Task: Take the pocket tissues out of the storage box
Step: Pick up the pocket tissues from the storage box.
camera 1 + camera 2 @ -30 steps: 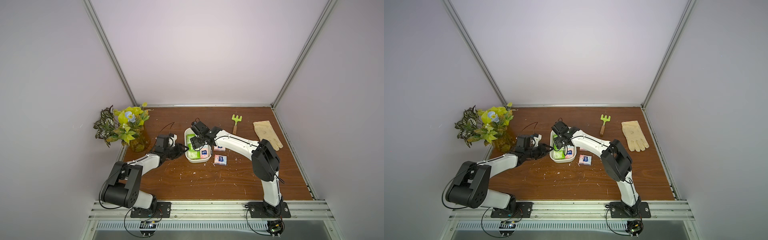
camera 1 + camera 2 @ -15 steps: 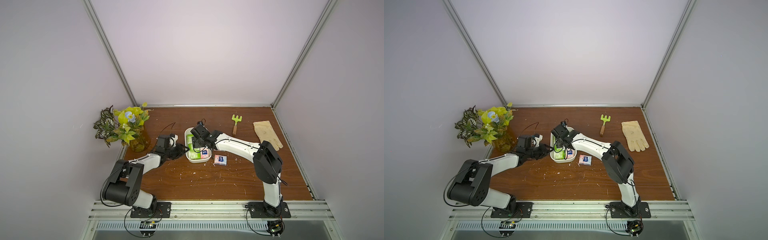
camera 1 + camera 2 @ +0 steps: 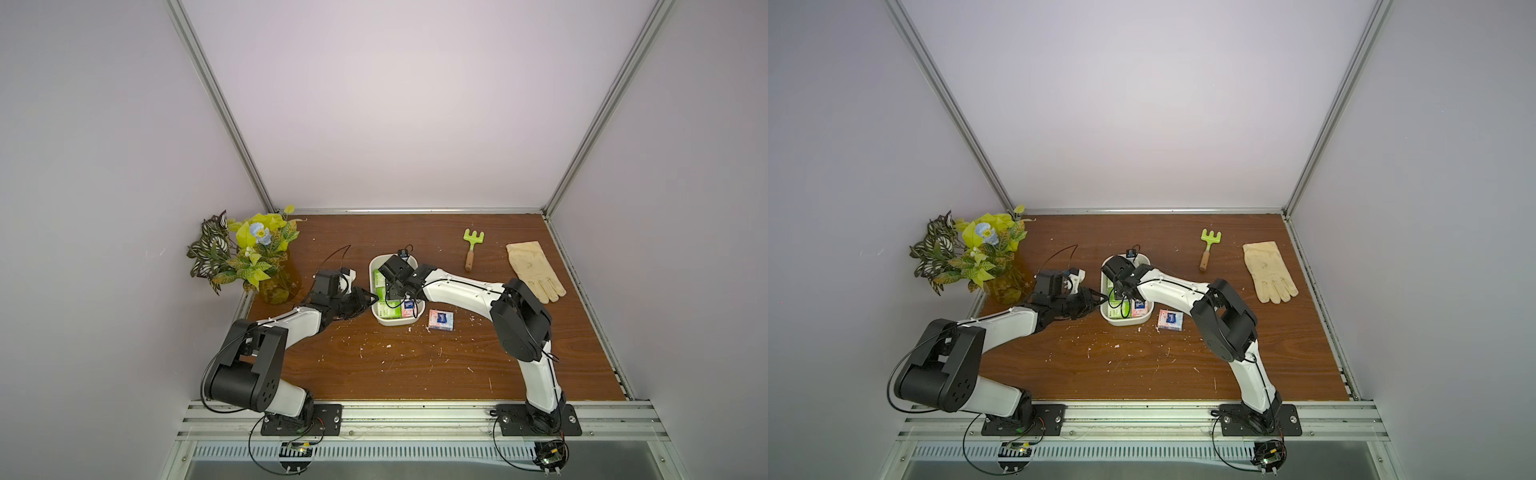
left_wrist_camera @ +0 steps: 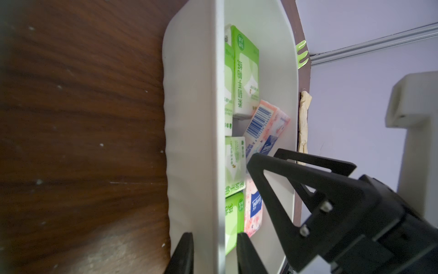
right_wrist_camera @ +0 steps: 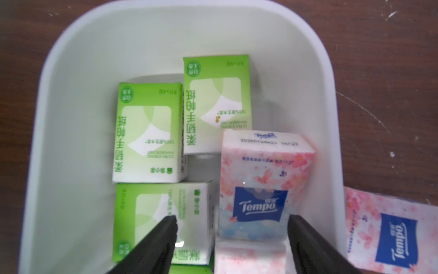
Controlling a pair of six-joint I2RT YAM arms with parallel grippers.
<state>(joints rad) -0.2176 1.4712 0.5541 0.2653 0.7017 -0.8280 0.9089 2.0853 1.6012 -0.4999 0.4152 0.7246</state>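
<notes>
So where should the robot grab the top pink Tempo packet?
Probably pinch the pink Tempo packet across its long edges from above: it lies label up, propped on another packet, both edges free, and the open right gripper straddles it.

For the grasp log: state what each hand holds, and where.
Right hand is open over a pink packet, holding nothing. Left hand straddles the side wall of the box; clamp unclear.

Pale lilac walls [image 3: 374,104] enclose a wooden tabletop [image 3: 374,365].
</notes>
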